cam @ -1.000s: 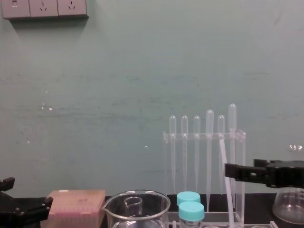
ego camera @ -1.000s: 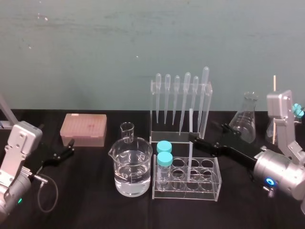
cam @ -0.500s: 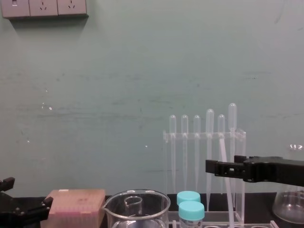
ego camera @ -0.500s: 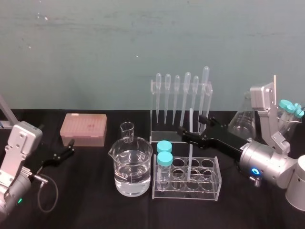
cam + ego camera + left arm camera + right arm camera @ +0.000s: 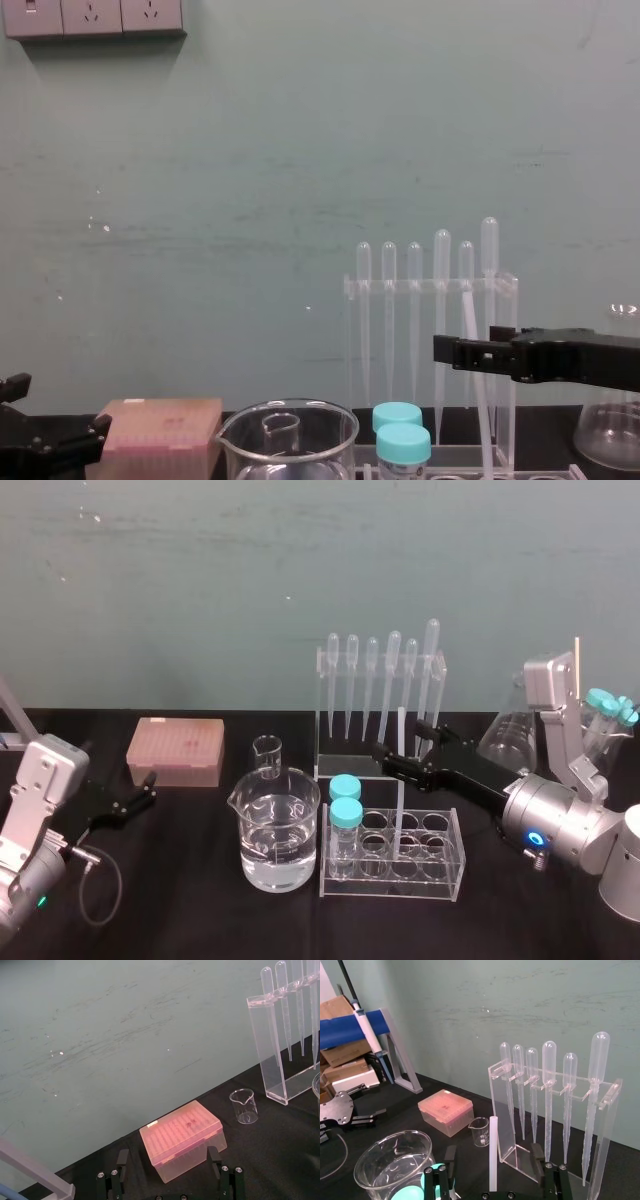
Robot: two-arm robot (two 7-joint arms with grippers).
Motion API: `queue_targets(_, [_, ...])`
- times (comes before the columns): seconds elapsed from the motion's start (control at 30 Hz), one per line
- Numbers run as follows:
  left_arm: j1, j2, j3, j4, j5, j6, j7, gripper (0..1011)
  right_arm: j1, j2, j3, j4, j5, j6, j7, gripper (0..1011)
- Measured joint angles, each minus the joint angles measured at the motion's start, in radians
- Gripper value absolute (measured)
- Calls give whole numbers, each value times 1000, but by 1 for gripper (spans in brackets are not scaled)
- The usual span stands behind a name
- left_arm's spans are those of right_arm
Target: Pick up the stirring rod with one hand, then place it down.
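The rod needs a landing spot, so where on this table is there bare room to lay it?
Bare black table lies in front of the pink tip box, between the left claw and the large beaker. Crowded around the tube rack, pipette rack, flask and right claw.

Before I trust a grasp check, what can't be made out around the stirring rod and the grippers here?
Lower end of the stirring rod: chest view's bottom edge cuts it off; the open right gripper straddling it hides it in the right wrist view.
The left gripper, parked at left: cut by the chest view's lower corner.
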Motion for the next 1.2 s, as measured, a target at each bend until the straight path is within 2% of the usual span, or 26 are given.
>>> queue_targets(0.3, [0,0,0,0,0,0,0,1000,-1,1,1,-1,1,1,-1,735])
queue_targets(0.43, [0,0,0,0,0,0,0,1000,-1,1,1,-2,1,2,-1,573])
queue_targets(0.53, [0,0,0,0,0,0,0,1000,-1,1,2,-2,2,2,-1,510])
queue_targets(0.9, [0,0,0,0,0,0,0,1000,-2,2,2,-3,3,3,-2,136])
queue_targets(1.03, [0,0,0,0,0,0,0,1000,-2,2,1,-3,3,3,-2,57])
queue_targets(1.2, [0,0,0,0,0,0,0,1000,-2,2,1,-3,3,3,-2,57])
